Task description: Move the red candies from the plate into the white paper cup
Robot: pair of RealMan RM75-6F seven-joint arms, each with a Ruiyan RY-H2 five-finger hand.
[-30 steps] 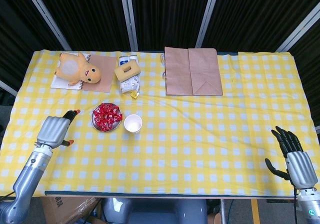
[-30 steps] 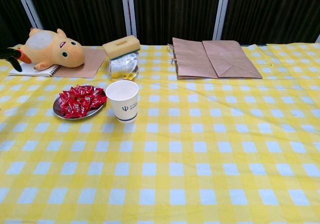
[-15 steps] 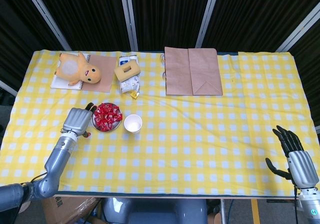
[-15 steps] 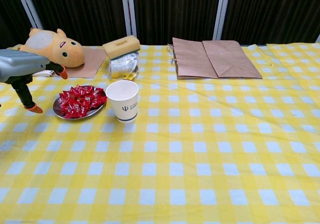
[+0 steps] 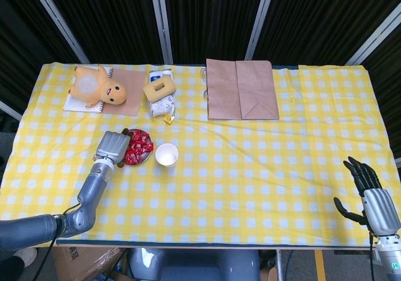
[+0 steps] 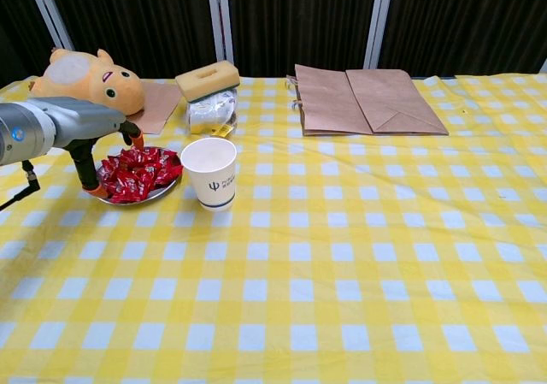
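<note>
Left of frame centre, a shallow round metal plate (image 6: 159, 194) holds a heap of glossy red candies (image 6: 141, 172). Just right of it stands the white paper cup (image 6: 210, 173), a tapered cylinder with a small printed mark; its visible interior shows only white. The left hand (image 5: 112, 148), grey-backed, lies over the plate's left edge, one thin dark finger (image 6: 84, 167) with an orange tip pointing down at the rim; whether it grips a candy cannot be told. The right hand (image 5: 369, 193), at lower right, has dark fingers spread apart, holding nothing. Upper frame: plush toy (image 5: 97, 87) on a notebook (image 5: 80, 102), sponge (image 6: 208, 79), flat brown paper bag (image 5: 241, 89). Yellow checked tablecloth (image 5: 263, 168).
</note>
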